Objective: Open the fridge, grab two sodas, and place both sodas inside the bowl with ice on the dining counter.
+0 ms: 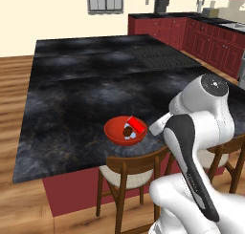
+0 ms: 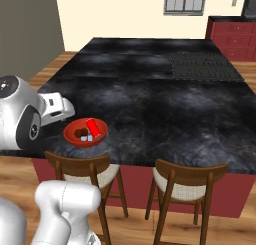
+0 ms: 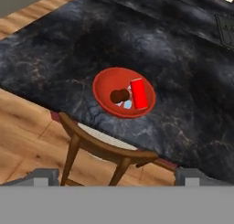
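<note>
While the gripper (image 3: 117, 177) hangs above the counter edge with its jaws spread wide and nothing between them, the red bowl (image 3: 104, 87) sits below it near the near edge of the black counter (image 3: 183, 67). Red can (image 3: 139, 93) and brown bottle (image 3: 119, 96) lie inside the bowl beside ice cubes (image 3: 127, 104). A wooden stool (image 3: 98, 147) stands just under the edge.

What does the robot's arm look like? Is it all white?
Mostly white. The glossy white robot arm has rounded, tube-like links with a long dark grey panel on one segment and a round grey cap with small dots at a joint. Its end effector has two small grey, blocky finger tips. No cables show.
</note>
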Motion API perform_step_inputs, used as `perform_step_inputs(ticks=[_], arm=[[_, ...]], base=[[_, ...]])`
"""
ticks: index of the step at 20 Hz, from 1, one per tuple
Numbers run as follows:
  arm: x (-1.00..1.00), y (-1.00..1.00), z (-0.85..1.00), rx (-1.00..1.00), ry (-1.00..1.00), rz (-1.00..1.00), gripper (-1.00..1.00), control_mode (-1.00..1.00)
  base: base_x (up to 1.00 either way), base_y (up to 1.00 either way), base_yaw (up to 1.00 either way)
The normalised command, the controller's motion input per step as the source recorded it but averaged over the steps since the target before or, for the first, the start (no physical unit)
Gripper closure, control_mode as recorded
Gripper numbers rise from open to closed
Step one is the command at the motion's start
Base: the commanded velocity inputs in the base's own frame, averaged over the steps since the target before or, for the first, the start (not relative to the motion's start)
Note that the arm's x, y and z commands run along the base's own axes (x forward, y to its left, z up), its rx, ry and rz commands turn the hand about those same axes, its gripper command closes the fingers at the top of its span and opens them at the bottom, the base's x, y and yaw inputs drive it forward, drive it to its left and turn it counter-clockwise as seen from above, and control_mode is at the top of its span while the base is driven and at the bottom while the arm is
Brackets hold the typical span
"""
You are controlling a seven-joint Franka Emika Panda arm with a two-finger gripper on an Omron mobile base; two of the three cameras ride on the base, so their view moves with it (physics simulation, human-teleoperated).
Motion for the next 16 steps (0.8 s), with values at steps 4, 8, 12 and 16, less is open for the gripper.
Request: perform_step_inputs(ticks=[4, 8, 12, 16], arm=[[-0.34, -0.25, 0.29, 0.14, 0.0, -0.19, -1.0, -1.0], [-0.48, -0.32, 0.12, 0.12, 0.0, -0.19, -1.0, -1.0], [-0.51, -0.24, 0.07, 0.08, -0.05, -0.12, -1.0, -1.0], [-0.33, -0.03, 0.22, 0.05, -0.06, -0.09, -1.0, -1.0]], base=[[0.0, 0.0, 0.0], [0.0, 0.0, 0.0], [0.0, 0.0, 0.0], [0.0, 0.0, 0.0]])
